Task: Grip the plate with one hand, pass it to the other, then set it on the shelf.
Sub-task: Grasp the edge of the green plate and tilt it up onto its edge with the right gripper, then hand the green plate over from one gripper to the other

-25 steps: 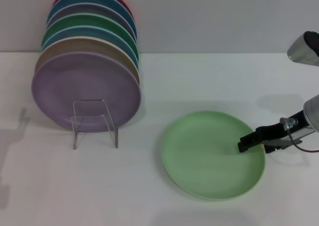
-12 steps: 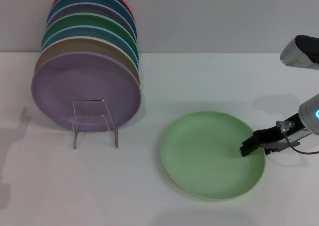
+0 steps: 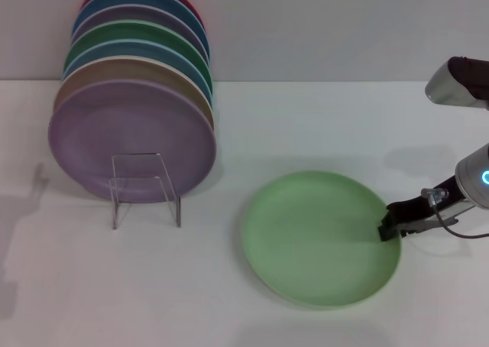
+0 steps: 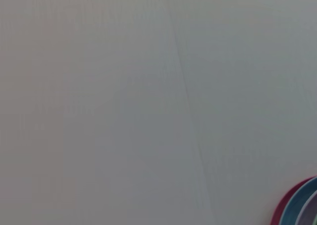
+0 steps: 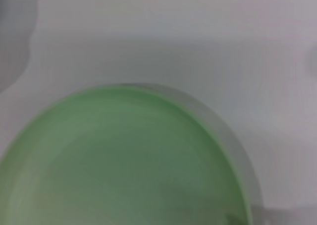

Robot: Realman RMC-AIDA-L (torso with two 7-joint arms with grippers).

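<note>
Jaws of my right gripper (image 3: 390, 229) sit at the right-hand rim of the light green plate (image 3: 321, 238), low against the table (image 3: 229, 286). Whether they are spread, pressed together or pinching the rim, I cannot tell: only the dark fingertips show, overlapping the plate's edge. Behind them, a thin cable loops off the slim black finger assembly, which joins the silver arm body with a lit ring at the right edge of the head view.

Plate position: flat on the table, right of centre, near the front, well apart from the rack. In the right wrist view the plate (image 5: 124, 160) fills the lower part of the picture, its shallow raised rim showing as a pale band against the white table (image 5: 198, 36).

Rack (image 3: 145, 188): small, of silver wire, standing on the table at the left. Behind it, a row of plates stands on edge; the front one is purple (image 3: 130, 137), followed by tan, blue, dark green and further colours, ending in a red one at the back.

Left gripper: not visible in any view. The left wrist view shows pale blank surface and, in one corner, the red and blue edges of the plate row (image 4: 299, 205).
</note>
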